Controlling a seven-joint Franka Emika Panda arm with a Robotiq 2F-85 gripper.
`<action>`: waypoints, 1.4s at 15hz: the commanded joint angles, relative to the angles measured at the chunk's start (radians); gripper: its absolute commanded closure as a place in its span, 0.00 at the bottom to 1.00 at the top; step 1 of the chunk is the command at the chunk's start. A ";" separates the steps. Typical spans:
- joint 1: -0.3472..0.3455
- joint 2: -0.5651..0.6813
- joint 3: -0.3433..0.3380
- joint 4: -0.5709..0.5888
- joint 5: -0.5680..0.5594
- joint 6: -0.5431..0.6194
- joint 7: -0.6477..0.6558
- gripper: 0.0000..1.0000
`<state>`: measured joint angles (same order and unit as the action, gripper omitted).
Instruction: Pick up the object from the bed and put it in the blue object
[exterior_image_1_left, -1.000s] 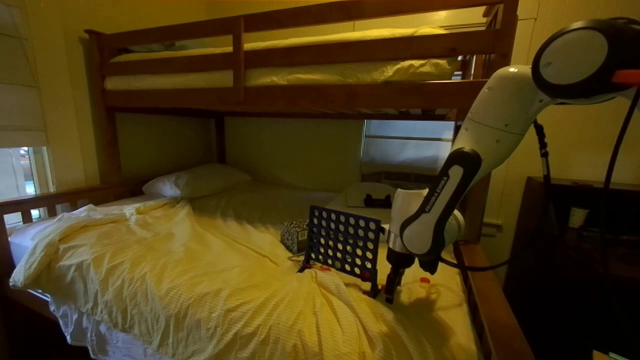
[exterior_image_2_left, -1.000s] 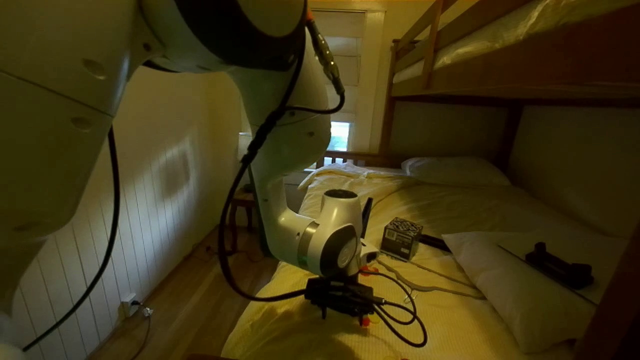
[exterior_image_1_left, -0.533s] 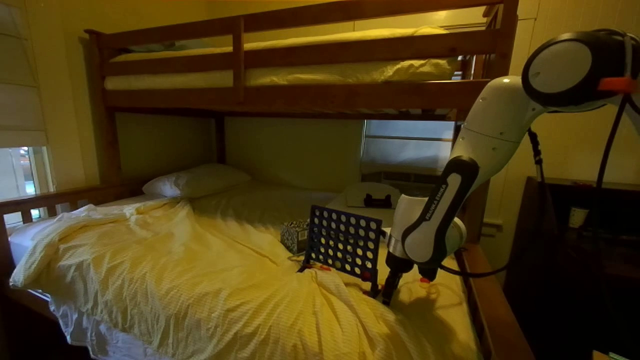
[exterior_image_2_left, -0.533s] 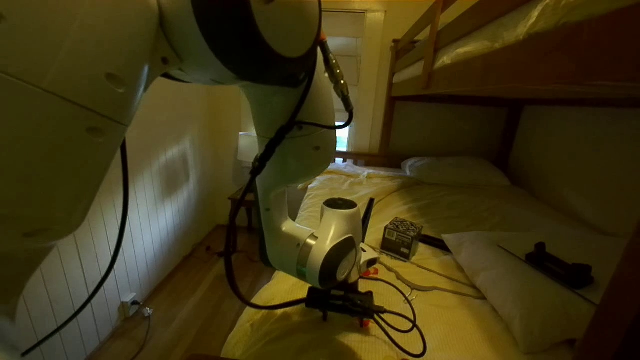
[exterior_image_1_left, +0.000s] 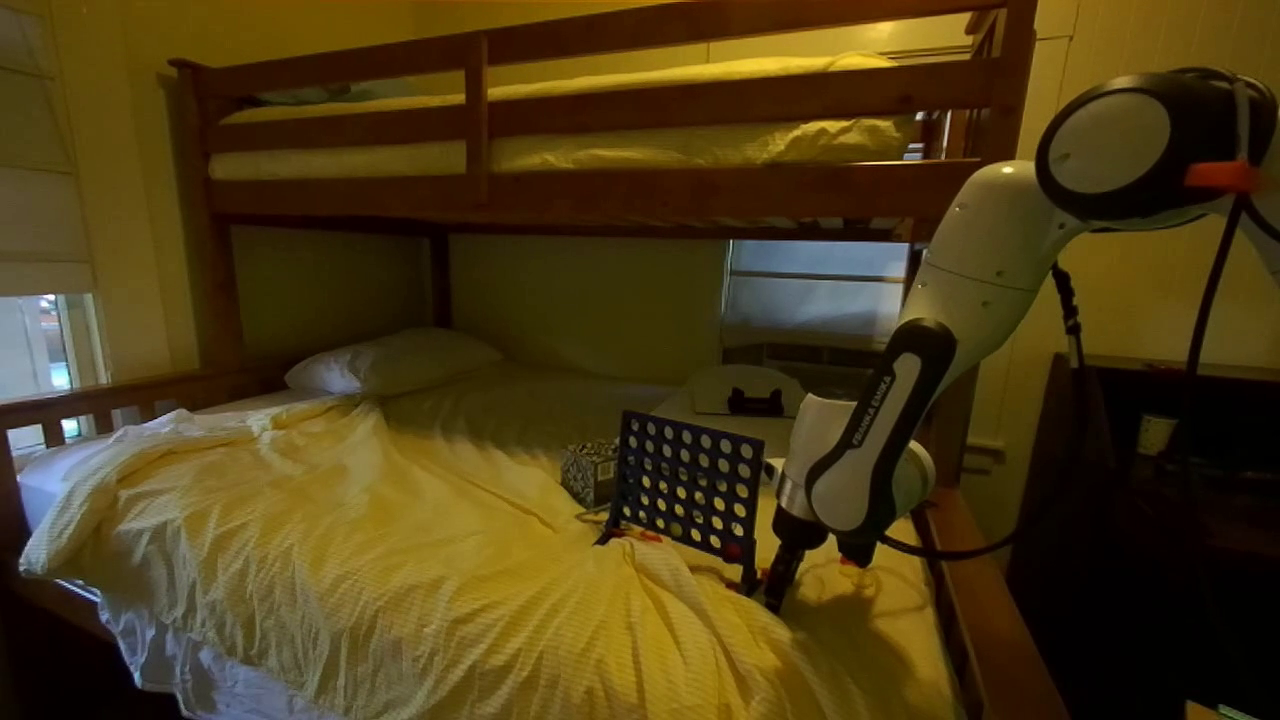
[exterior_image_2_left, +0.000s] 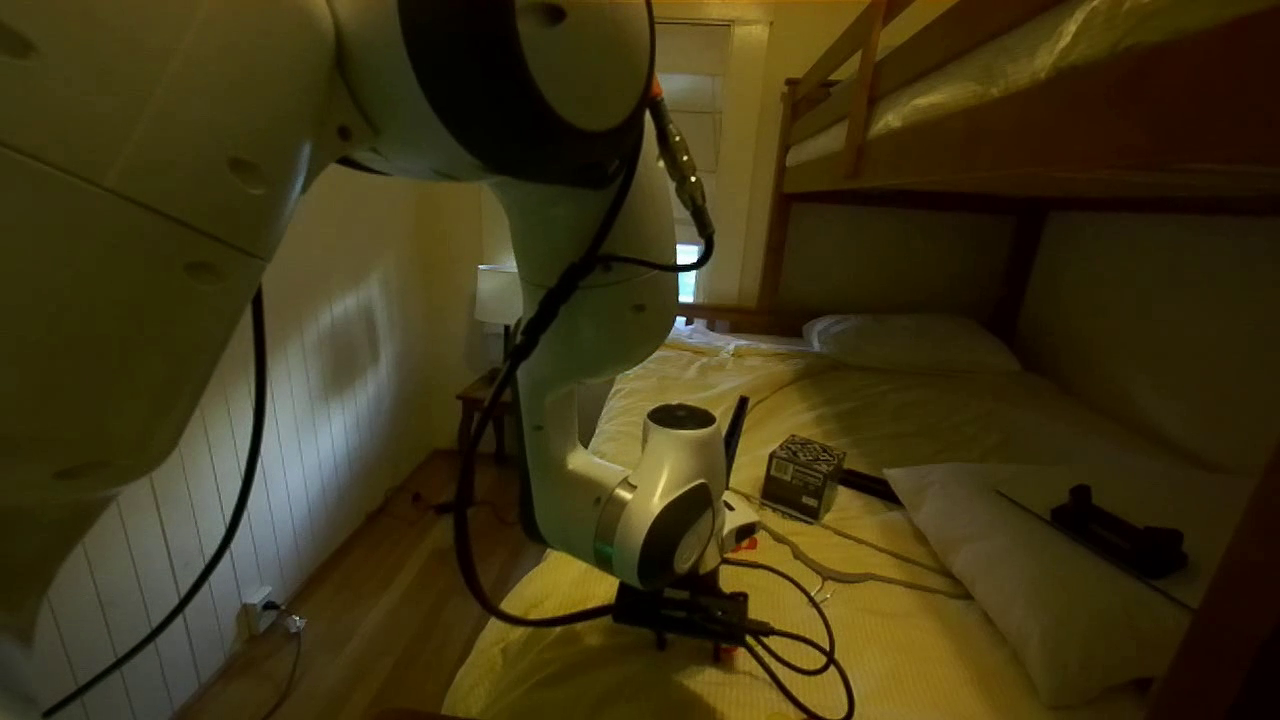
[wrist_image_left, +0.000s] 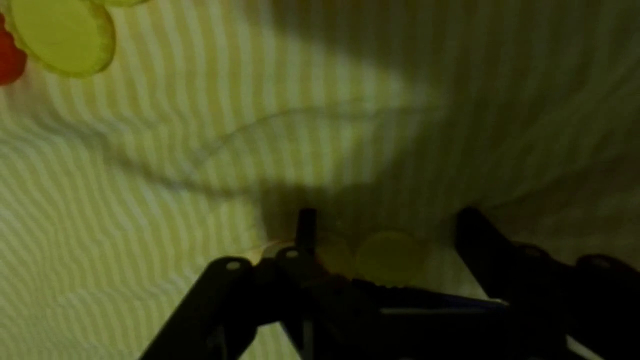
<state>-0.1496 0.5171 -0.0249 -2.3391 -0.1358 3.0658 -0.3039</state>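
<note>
Spread apart at black two-finger gripper (wrist_image_left: 388, 225) | low over dim yellow disc (wrist_image_left: 392, 257) lying between fingertips, on rumpled, cream-yellow-sheeted wooden lower bunk (exterior_image_1_left: 350, 540) | just beside dark-blue upright rectangular board with round holes (exterior_image_1_left: 690, 485) | with black-and-white patterned box (exterior_image_2_left: 803, 480) nearby

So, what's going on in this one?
A robot arm holds its open hand low over the bed. In the wrist view a dim yellow disc shows in its gap, apparently not gripped yet. The blue board with round holes stands upright close by, likely where the disc should go. A brighter yellow disc and a red piece lie clear of the hand.
</note>
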 joint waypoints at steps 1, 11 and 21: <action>-0.027 0.011 0.018 0.001 -0.015 0.033 0.000 0.57; -0.011 0.011 -0.001 0.003 -0.021 0.035 0.008 1.00; -0.019 0.007 0.009 0.001 -0.021 0.058 0.006 0.27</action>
<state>-0.1569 0.5171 -0.0225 -2.3394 -0.1358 3.1010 -0.3036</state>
